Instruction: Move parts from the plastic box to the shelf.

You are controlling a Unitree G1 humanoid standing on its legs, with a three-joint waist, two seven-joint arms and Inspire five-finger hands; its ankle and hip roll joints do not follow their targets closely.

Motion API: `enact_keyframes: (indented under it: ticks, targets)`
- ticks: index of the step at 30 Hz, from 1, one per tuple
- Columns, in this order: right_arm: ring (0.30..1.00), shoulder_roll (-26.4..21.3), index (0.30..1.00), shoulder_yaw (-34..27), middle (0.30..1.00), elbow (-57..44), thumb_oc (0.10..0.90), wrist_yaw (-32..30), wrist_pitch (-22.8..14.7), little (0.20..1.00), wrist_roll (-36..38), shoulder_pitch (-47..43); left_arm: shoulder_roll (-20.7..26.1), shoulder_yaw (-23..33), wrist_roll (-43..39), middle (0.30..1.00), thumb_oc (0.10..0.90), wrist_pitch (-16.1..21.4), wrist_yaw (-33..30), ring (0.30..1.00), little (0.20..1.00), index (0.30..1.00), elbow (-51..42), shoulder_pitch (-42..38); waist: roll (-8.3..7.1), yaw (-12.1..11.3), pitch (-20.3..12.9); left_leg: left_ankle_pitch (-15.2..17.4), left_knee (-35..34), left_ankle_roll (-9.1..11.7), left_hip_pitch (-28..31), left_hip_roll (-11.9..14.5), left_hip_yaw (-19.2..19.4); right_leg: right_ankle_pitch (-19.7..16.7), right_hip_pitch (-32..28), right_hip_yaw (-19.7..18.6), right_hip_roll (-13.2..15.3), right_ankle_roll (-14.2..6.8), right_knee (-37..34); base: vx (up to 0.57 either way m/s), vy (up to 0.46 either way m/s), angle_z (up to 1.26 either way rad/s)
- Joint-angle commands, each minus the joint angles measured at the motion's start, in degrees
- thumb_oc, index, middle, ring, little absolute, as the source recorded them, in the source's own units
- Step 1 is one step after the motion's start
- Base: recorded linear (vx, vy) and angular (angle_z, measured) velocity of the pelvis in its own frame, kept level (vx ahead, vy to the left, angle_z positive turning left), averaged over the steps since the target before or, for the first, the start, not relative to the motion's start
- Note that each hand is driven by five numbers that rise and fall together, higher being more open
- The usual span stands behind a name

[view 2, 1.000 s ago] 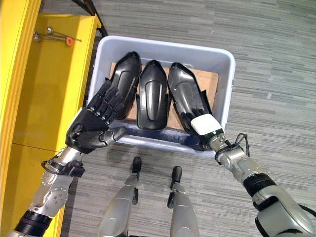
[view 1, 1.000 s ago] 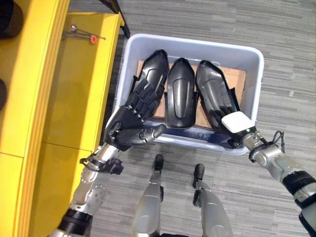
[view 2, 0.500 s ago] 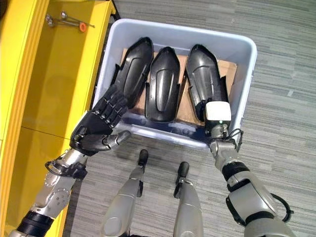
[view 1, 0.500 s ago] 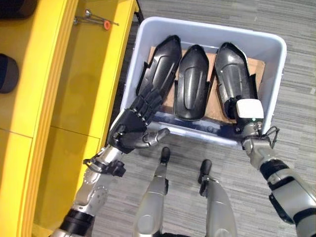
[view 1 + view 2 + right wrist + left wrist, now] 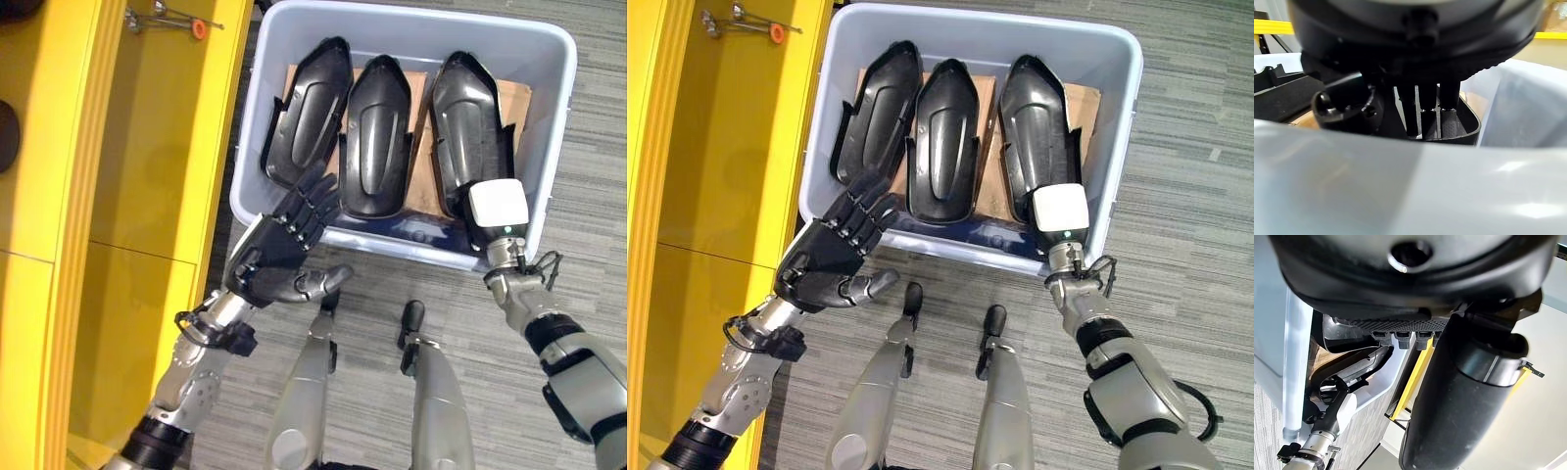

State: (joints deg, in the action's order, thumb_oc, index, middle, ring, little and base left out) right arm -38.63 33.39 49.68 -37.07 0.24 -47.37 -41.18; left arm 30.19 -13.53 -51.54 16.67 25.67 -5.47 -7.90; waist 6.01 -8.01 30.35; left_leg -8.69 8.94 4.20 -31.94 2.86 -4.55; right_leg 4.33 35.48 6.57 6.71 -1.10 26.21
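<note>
- On your far left stands the yellow shelf. A small tool with an orange tip lies on it near the box, and black parts already stand there.
- Your left hand has drawn back over the last second. Its fingers lay over the left part then; now it hangs at the near rim of the plastic box with fingers straight and spread, holding nothing, and its thumb points out over the floor.
- Three black parts lie side by side in the box on a brown cardboard sheet. The middle part is untouched.
- Your right hand has pushed further in, and the whole view has shifted as you leaned. Its fingers reach down onto the near end of the right part. In the right wrist view they look fairly straight against that part, and you cannot tell whether they have closed on it.
- Judgement: no part is lifted, but the task is past its first pick. The right hand looks the closer to a grasp.
</note>
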Motion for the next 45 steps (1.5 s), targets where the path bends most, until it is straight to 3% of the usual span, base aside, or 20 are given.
enact_keyframes:
  ticks: [1, 7, 8, 11, 12, 19, 27, 33, 35, 40, 45]
  targets:
    - [0.300, -1.3, 0.300, 4.5, 0.300, -2.8, 0.400, -2.5, -2.9, 0.300, -3.8, 7.3, -0.3, 3.3, -1.6, 1.000, 0.900, 8.2, 1.8, 1.000, 1.000, 1.000, -8.8, 0.1, 0.05, 1.8, -0.6, 6.9, 2.2, -4.3, 2.7, -2.6, 0.3, 5.2, -7.0, 0.7, -2.4, 0.8, -1.3, -0.01, 0.002, -0.05]
    - [0.300, -6.6, 0.300, 0.2, 0.300, -17.2, 0.400, -5.9, -3.7, 0.300, -6.6, 10.0, 1.7, 5.9, -3.2, 1.000, 0.900, 8.4, 2.2, 1.000, 1.000, 1.000, -9.8, 1.5, -2.06, 3.3, -0.6, 7.9, 1.5, -4.2, 8.2, -1.7, 0.7, 4.4, -12.7, -0.9, -2.8, 0.3, -4.6, 0.03, -0.004, -0.10]
    - [0.300, -8.1, 0.300, -2.8, 0.300, -22.5, 0.400, -6.7, -4.0, 0.300, -8.6, 11.2, 2.0, 7.1, -4.7, 1.000, 0.900, 7.8, 3.3, 1.000, 1.000, 1.000, -10.3, 2.4, -2.72, 3.8, -0.6, 8.1, 1.1, -4.0, 10.7, -1.3, 0.8, 3.9, -15.4, -1.5, -3.0, 0.2, -6.2, 0.07, -0.008, -0.06]
    - [0.300, -9.2, 0.300, -5.4, 0.300, -26.8, 0.400, -6.5, -4.2, 0.300, -9.5, 12.3, 2.3, 8.0, -5.2, 1.000, 0.900, 7.4, 4.1, 1.000, 1.000, 1.000, -10.8, 3.4, -3.24, 4.1, -0.7, 8.3, 0.4, -3.9, 13.4, -1.1, 0.8, 3.7, -18.3, -1.9, -3.1, 0.0, -7.6, 0.09, 0.003, -0.09]
    - [0.300, -10.0, 0.300, -9.2, 0.300, -31.8, 0.400, -5.6, -4.6, 0.300, -9.3, 14.0, 2.2, 9.1, -6.2, 1.000, 0.900, 6.6, 4.8, 1.000, 1.000, 1.000, -11.2, 4.9, -3.99, 4.5, -2.9, 8.5, -1.0, -3.5, 15.9, -0.6, 0.7, 3.4, -21.2, -2.3, -3.2, -0.1, -9.9, 0.13, 0.008, -0.10]
    - [0.300, -8.8, 0.300, -18.6, 0.300, -43.3, 0.400, -3.7, -7.6, 0.300, -8.0, 21.6, 0.5, 11.8, -7.1, 1.000, 0.900, 3.9, 6.5, 1.000, 1.000, 1.000, -12.0, 9.6, -5.72, 5.1, -10.1, 7.5, -7.0, -2.7, 23.3, 0.7, 1.6, 1.9, -29.4, -3.0, -3.4, -0.9, -16.7, 0.16, 0.031, -0.13]
    - [0.300, -5.2, 0.300, -23.5, 0.300, -48.2, 0.400, 0.8, -8.7, 0.300, 0.8, 28.5, -2.1, 12.1, -6.4, 1.000, 0.900, 1.3, 7.0, 1.000, 1.000, 1.000, -11.2, 11.6, -6.43, 6.3, -18.0, 6.5, -11.7, -1.5, 29.3, 2.0, 2.8, 0.1, -36.2, -3.1, -2.5, -2.0, -22.3, 0.15, 0.125, -0.02]
    - [0.300, -2.8, 0.300, -25.8, 0.300, -52.9, 0.400, 4.8, -14.0, 0.300, 5.6, 31.6, -3.0, 12.6, -5.0, 1.000, 0.900, 1.0, 6.1, 1.000, 1.000, 1.000, -10.9, 12.4, -6.30, 7.3, -20.2, 7.6, -13.2, -1.5, 32.8, 1.8, 4.5, -1.2, -38.8, -3.1, -1.4, -3.1, -25.3, 0.04, 0.183, -0.06]
    - [0.300, -2.5, 0.300, -26.7, 0.300, -57.3, 0.400, 8.0, -16.9, 0.300, 5.3, 33.5, -2.4, 13.3, 1.9, 1.000, 0.900, 3.0, 6.2, 1.000, 1.000, 1.000, -9.9, 12.5, -6.24, 8.0, -21.1, 8.0, -13.5, -1.8, 33.6, 1.4, 5.9, -2.6, -39.2, -2.9, -0.6, -4.0, -26.5, 0.02, 0.334, -0.12]
    - [0.300, -4.4, 0.300, -28.9, 0.300, -61.0, 0.400, 9.9, -19.9, 0.300, 7.4, 35.7, -0.9, 13.5, 2.0, 1.000, 0.900, -0.2, 7.0, 1.000, 1.000, 1.000, -9.0, 14.0, -6.09, 8.6, -22.0, 9.8, -13.8, -2.5, 35.0, 0.0, 7.6, -4.1, -40.1, -2.6, 1.1, -5.7, -28.7, 0.02, 0.255, -0.13]
    - [0.300, -4.1, 0.300, -30.0, 0.300, -63.8, 0.400, 9.4, -23.1, 0.300, 7.4, 37.6, -0.3, 12.1, 5.1, 1.000, 0.900, 2.9, 5.3, 1.000, 1.000, 1.000, -5.0, 15.0, -6.31, 9.5, -23.0, 11.3, -13.9, -4.8, 35.9, -2.2, 8.7, -6.3, -38.9, -4.3, 2.3, -7.9, -28.8, -0.04, 0.160, -0.08]
